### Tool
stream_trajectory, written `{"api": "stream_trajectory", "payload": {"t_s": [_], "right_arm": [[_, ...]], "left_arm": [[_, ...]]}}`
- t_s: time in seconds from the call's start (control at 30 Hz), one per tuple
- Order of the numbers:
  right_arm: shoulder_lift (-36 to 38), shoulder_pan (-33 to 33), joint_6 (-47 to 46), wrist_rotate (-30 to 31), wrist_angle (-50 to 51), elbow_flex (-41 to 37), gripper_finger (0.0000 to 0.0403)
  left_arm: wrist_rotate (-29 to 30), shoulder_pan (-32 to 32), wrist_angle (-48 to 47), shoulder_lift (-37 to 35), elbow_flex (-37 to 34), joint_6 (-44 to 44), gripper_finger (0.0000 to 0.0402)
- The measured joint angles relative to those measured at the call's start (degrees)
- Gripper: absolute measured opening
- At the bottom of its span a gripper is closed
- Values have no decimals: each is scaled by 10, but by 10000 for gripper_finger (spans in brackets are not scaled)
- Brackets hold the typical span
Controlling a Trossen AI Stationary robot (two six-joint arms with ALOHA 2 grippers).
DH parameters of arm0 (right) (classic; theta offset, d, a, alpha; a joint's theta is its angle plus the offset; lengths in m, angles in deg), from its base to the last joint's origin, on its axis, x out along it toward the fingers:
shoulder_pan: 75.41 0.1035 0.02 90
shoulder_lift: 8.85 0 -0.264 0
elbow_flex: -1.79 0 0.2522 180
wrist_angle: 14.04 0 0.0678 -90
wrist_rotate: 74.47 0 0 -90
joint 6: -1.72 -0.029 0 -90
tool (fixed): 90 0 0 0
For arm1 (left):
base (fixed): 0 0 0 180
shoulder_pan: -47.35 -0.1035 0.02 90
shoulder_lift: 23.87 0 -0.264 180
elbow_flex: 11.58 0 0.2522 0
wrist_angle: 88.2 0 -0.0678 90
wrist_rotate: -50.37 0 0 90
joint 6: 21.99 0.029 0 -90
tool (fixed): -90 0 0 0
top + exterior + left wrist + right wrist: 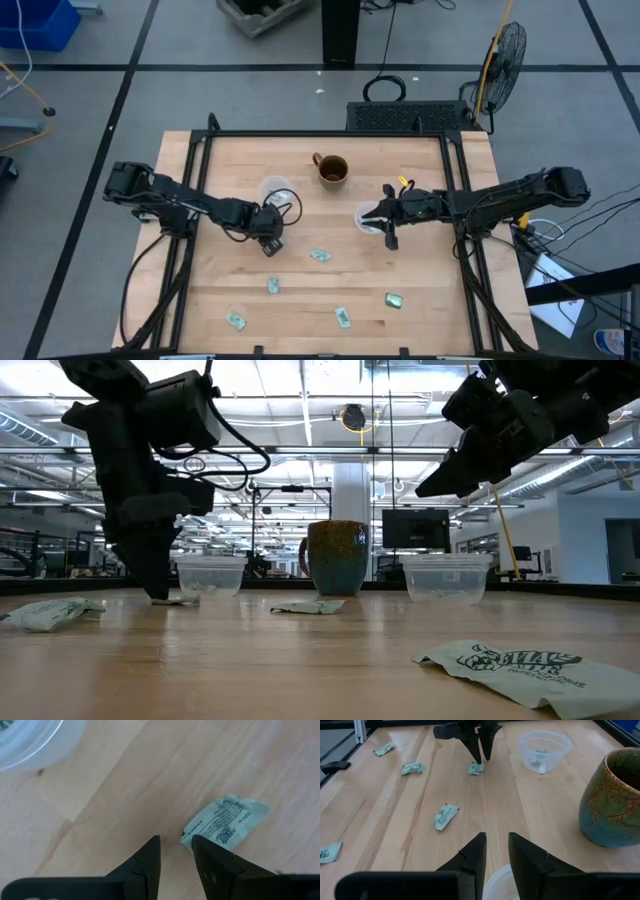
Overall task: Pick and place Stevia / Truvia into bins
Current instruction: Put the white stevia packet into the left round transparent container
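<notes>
Open tabletop [300, 300] btwn scattered packets [320, 255]; mug [332, 170] & two cups [275, 188] crowding rear centre.

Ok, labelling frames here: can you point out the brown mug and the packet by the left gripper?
brown mug [332, 170], high view, on its rim.
packet by the left gripper [227, 821], left wrist view, on its printed face.

I am working in a large industrial lab or workshop hall. Evidence: exposed ceiling trusses with strip lights [300, 400], grey floor marked with dark lines [120, 90], a standing fan [503, 55], a monitor [414, 528], and a metal-framed wooden worktop [330, 290].
</notes>
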Motion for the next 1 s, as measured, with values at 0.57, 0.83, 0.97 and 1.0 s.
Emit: {"api": "stream_trajectory", "payload": {"t_s": [0.57,0.83,0.97,1.0], "right_arm": [[0,0,2,0,0,0,73],[0,0,2,0,0,0,73],[0,0,2,0,0,0,73],[0,0,2,0,0,0,73]], "left_arm": [[-32,0,10,1,0,73,10],[-30,1,42,-27,4,105,5],[-15,2,43,-63,14,115,4],[-14,2,43,-70,15,116,4]]}}
